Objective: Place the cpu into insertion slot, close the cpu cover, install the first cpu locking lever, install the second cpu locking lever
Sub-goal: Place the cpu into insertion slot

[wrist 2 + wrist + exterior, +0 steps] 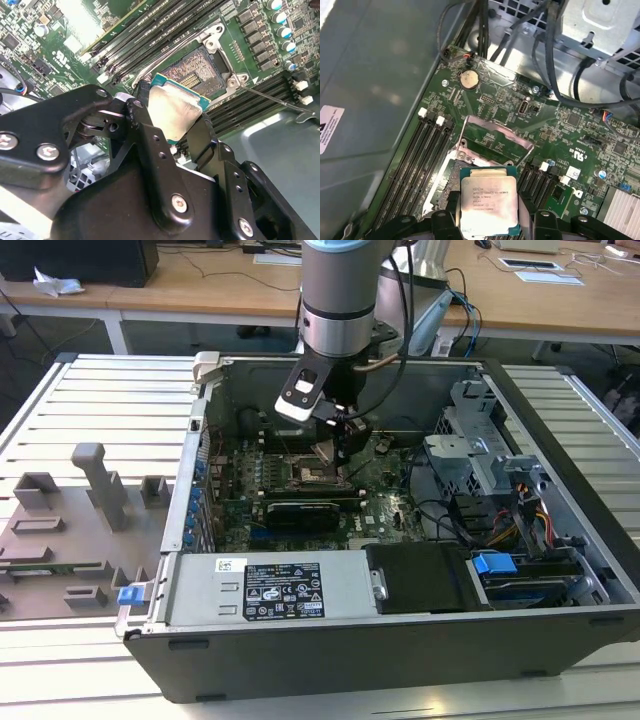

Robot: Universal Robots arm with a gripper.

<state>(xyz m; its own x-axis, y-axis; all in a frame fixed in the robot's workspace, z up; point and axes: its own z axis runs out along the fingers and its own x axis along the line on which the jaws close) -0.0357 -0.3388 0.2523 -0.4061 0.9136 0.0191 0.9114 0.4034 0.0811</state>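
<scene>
One cpu (487,205) clamped between the fingers of one gripper (489,222), with one insertion slot (197,70) and one raised cpu cover (492,127) just beyond the fingertips. One coin battery (468,79) farther beyond the gripper, and four white memory-slot latches (440,120), two off either side of it. One open computer case (400,660) around the gripper.

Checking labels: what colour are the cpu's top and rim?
Silver-grey top, teal-green rim on the cpu; best in the second wrist view.
</scene>
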